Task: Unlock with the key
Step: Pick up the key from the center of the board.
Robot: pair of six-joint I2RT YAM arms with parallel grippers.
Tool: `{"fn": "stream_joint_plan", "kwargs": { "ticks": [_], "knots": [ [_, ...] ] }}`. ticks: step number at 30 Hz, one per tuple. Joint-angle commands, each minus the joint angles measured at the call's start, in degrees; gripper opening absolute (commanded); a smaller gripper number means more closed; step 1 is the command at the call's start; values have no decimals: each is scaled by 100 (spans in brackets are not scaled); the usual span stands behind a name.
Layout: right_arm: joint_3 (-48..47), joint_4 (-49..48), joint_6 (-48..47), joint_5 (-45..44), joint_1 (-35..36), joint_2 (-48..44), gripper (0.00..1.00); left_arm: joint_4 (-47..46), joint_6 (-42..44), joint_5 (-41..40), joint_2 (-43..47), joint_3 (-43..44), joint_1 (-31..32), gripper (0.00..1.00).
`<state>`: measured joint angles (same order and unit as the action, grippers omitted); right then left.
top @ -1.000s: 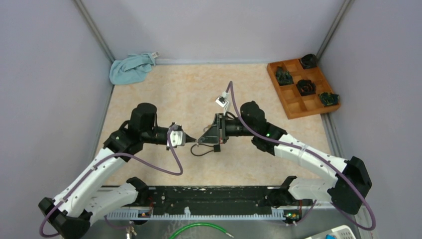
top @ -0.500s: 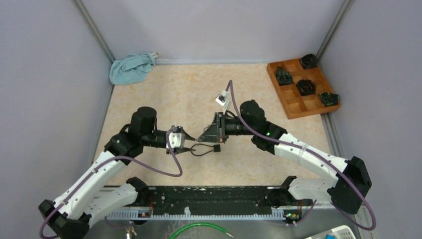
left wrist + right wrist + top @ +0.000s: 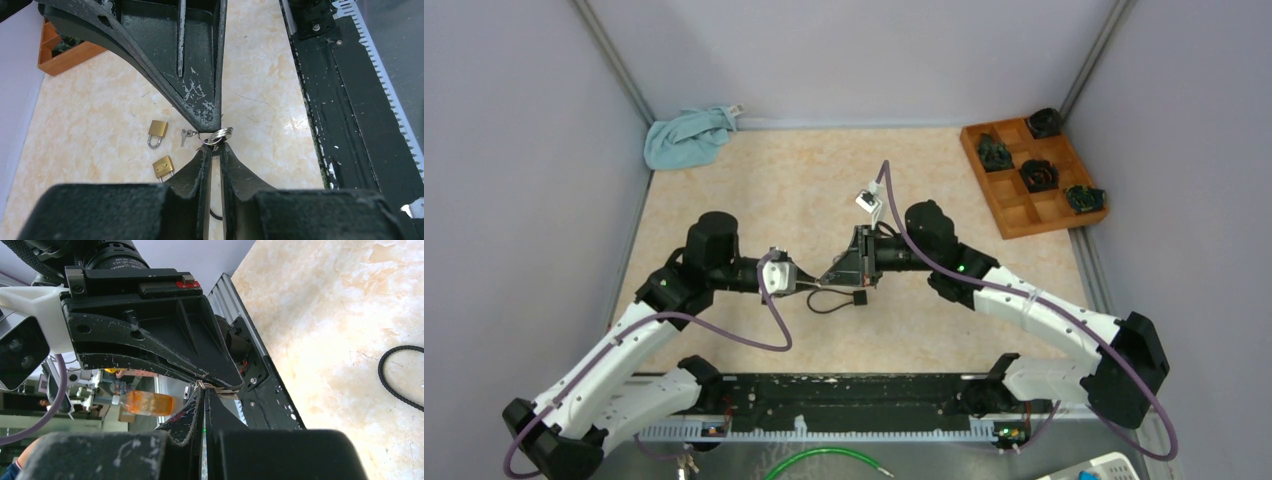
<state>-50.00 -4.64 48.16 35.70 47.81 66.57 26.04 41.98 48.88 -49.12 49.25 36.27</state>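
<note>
Key point(image 3: 185, 136): small, silvery metal, slim shank, lying on the bench, left of a key ring point(image 3: 221, 133) of bright coiled wire at the centre of the left wrist view.

Right gripper point(image 3: 216, 126): black, scuffed, wedge-shaped, entering from the top of that frame; jaws were closed, pinching the key ring at their tip.

Left gripper point(image 3: 214, 149): same black taper, rising from the bottom edge; jaws stood nearly together with a thin slit between, tips at the ring. Whether they gripped it could not be told.

Upper padlock point(image 3: 158, 129) and lower padlock point(image 3: 163, 166): brass bodies, steel shackles, lying flat left of centre, near each other but apart.

Bench: glossy, cream-orange marbled surface.

Black cord point(image 3: 395, 375): braided, curved, right edge of the right wrist view.

Wooden tray point(image 3: 75, 52): orange-brown, compartmented, upper left.
</note>
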Motion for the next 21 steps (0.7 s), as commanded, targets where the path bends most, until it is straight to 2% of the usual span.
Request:
{"fn": "stream_joint_plan", "kwargs": {
  "ticks": [1, 16, 19, 21],
  "knots": [
    [-324, -220, -9, 95, -35, -3, 0, 46, 274, 20, 41, 84, 29, 15],
    [-392, 256, -266, 34, -43, -72, 0, 312, 893, -168, 77, 256, 29, 0],
    [-449, 418, -372, 36, -52, -57, 0, 397, 1073, -206, 52, 278, 29, 0],
    [-572, 699, -550, 21, -66, -31, 3, 434, 1205, -286, 40, 271, 29, 0]
  ]
}}
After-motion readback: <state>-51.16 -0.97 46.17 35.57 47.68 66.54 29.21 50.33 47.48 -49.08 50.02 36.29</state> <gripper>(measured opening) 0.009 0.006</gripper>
